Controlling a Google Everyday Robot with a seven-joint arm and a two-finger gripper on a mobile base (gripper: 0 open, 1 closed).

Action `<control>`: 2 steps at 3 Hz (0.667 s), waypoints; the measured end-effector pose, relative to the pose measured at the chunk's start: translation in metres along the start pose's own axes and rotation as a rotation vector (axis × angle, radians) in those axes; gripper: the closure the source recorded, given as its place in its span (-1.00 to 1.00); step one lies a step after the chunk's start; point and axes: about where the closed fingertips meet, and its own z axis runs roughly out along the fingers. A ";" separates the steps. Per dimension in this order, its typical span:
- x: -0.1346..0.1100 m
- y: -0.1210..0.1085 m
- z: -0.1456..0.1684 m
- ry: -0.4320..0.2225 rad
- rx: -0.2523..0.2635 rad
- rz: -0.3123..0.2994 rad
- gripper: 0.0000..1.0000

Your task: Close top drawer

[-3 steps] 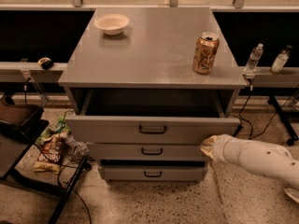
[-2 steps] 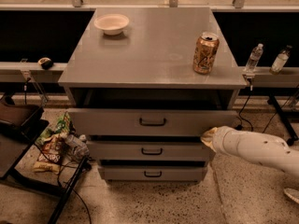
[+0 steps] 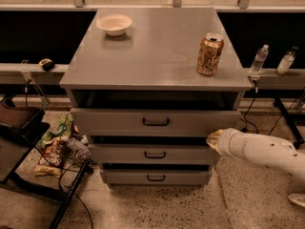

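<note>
The top drawer (image 3: 155, 122) is a wide grey front with a black bar handle (image 3: 156, 122) at its centre. It stands well out from the grey cabinet (image 3: 152, 56), with a wide dark gap above it. My white arm (image 3: 259, 149) comes in from the right. The gripper (image 3: 213, 138) is at its tip, against the lower right corner of the top drawer's front, level with the gap above the middle drawer (image 3: 155, 153).
A white bowl (image 3: 114, 24) and a gold can (image 3: 210, 54) stand on the cabinet top. The bottom drawer (image 3: 156, 177) is below. Snack bags (image 3: 53, 147) and a black stand lie on the floor at left. Bottles (image 3: 259, 59) stand on a ledge at right.
The top drawer has slid back from well open to about half open. My arm and gripper have moved forward and up with its front.
</note>
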 end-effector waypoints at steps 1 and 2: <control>0.000 0.000 0.000 0.000 0.000 0.000 -0.44; 0.000 0.000 0.000 0.000 0.000 0.000 -0.91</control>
